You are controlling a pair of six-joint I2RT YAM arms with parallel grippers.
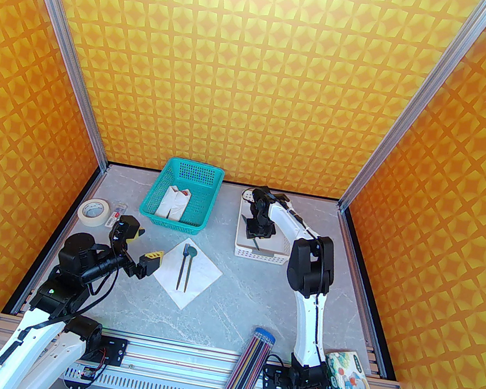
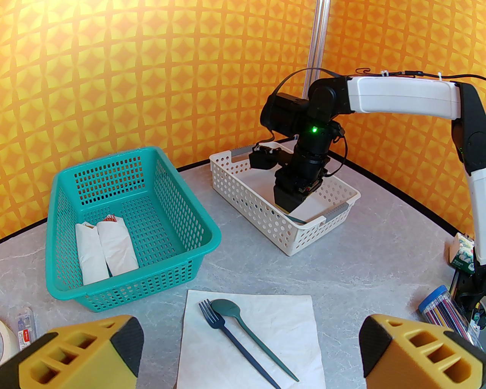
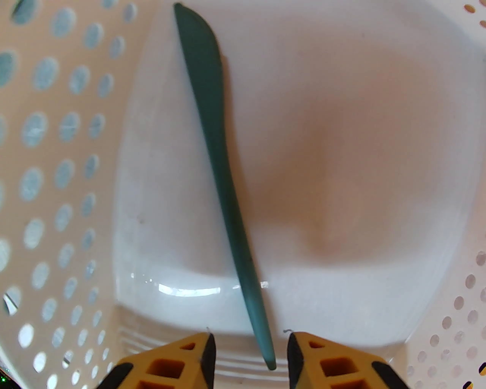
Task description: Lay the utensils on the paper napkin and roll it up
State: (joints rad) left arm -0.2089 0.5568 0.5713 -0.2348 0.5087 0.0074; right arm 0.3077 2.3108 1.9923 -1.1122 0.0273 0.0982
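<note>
A thin white square paper napkin (image 1: 203, 275) is laid as a diamond on the grey marbled desk (image 1: 252, 302), near the left arm. On it a slim dark teal plastic fork (image 1: 181, 271) and a round-bowled teal plastic spoon (image 1: 192, 253) are placed side by side, heads toward the far side, the fork on the left. The third utensil, a dark teal plastic knife (image 3: 220, 167), is seen lying flat on the floor of a white perforated plastic basket (image 1: 260, 255) at the far right of the desk. The right hand (image 3: 248, 342) is lowered into that basket. Its yellow fingers are held partly apart, with the knife's handle end between them and a gap visible on each side, so nothing is gripped. The left hand (image 2: 248, 345) is held near the napkin's left corner, spread wide and empty.
</note>
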